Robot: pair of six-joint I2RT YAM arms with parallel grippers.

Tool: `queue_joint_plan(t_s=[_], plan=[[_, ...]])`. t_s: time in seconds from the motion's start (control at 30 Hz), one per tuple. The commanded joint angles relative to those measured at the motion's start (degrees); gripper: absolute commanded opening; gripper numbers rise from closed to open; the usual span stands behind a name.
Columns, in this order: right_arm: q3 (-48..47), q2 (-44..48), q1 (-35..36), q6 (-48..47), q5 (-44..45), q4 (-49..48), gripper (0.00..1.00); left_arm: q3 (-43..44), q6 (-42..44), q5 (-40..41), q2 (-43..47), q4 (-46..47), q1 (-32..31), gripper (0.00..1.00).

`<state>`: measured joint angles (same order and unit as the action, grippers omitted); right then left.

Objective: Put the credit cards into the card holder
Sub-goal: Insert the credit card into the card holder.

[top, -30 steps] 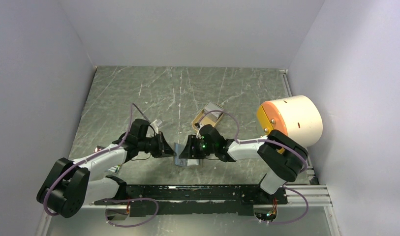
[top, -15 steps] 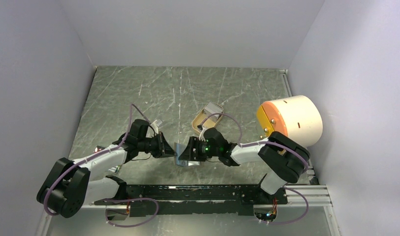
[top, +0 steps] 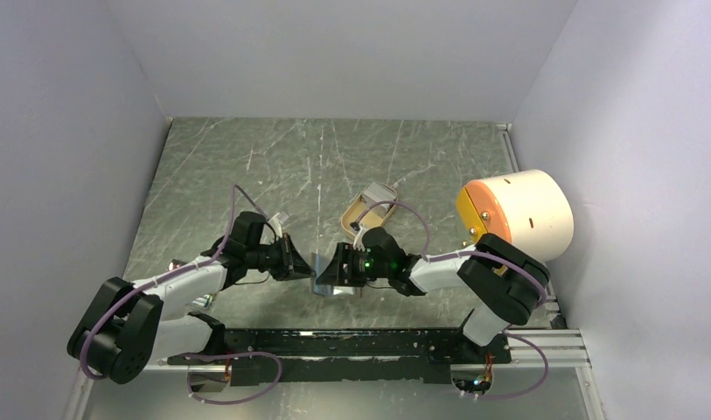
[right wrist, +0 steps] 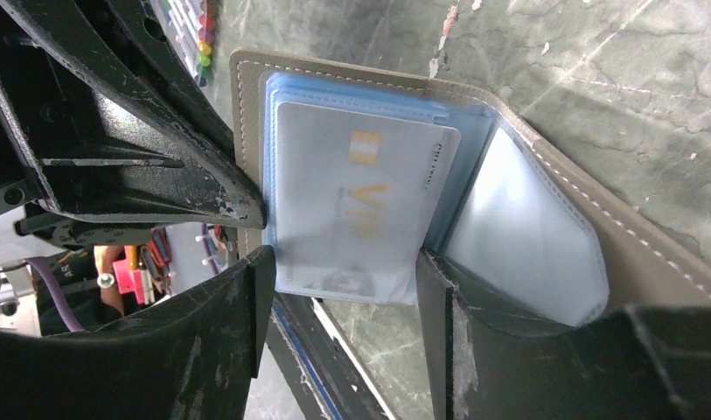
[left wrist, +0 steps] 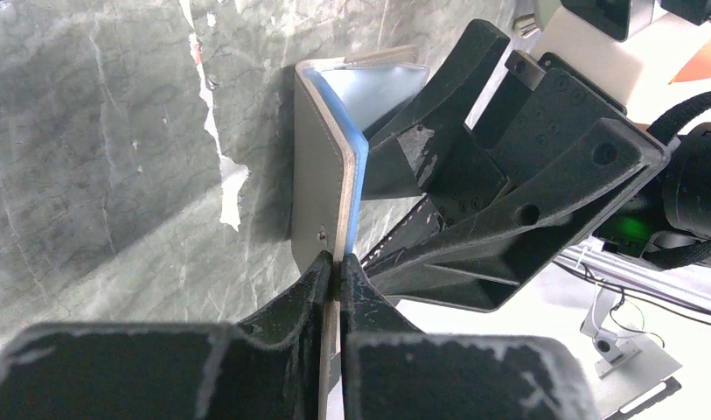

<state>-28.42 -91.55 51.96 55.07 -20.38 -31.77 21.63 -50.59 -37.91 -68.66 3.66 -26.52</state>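
Note:
The grey-olive card holder [top: 320, 280] is held on edge above the table between the two arms. My left gripper [left wrist: 337, 262] is shut on its outer flap [left wrist: 318, 175]. In the right wrist view the holder [right wrist: 649, 254] hangs open, showing its blue inner pockets. A pale credit card [right wrist: 352, 210] with gold print sits partly inside a pocket, its near end sticking out. My right gripper [right wrist: 345, 258] is open, one finger on either side of that end. A small gap shows at the left finger [right wrist: 247, 306].
A tan oval tray [top: 370, 210] lies just behind the right wrist. A big cream cylinder with an orange face [top: 518, 214] stands at the right wall. A bundle of sticks with coloured tips [right wrist: 198, 26] lies behind the left arm. A black rail [top: 334, 346] runs along the near edge.
The right gripper has opened wider beside the holder. The left arm and the holder have stayed put.

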Motion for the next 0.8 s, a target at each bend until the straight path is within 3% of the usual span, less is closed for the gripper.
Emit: queue_joint_plan(t_s=[0.0,0.33,0.77], plan=[[0.4,0.7,0.2,-0.3,0.1,-2.3,0.58,0.5,0.2,0.0,-0.4,0.1,-0.5,0.09],[-0.4,2.3,0.2,-2.4,3.2,4.1,0.69,1.7,1.4,2.8,1.6,-4.0,-0.5,0.09],[-1.1,5.1,0.2,-4.4,6.6,9.7,0.66,1.7,1.6,2.6,1.2,-3.9,-0.5,0.09]])
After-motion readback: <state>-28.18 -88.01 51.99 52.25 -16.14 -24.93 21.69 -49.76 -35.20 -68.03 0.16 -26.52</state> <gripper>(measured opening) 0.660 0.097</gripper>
